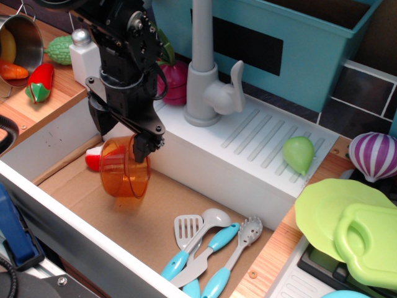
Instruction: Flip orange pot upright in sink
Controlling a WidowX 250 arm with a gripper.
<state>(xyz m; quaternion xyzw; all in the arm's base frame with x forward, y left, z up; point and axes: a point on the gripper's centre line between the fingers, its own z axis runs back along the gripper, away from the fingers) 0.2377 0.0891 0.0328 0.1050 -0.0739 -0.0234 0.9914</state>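
Observation:
The orange pot [126,169] is translucent and lies tipped on its side, just above or touching the brown floor at the back left of the sink [205,158]. My black gripper [127,138] comes down from above and is open at the pot's upper rim. One finger [142,149] is at the pot's wall on the right. The other finger is in plain view, up and left of the pot. The sink's ribbed drainboard [260,139] and grey faucet [201,74] are to the right.
A red and white toy [93,160] lies behind the pot. Teal-handled utensils [205,248] lie at the sink's front right. A green fruit [299,153] sits on the drainboard. A teal bin [291,37], steel pot [22,40], white bottle [84,56] and green plates [347,226] surround the sink.

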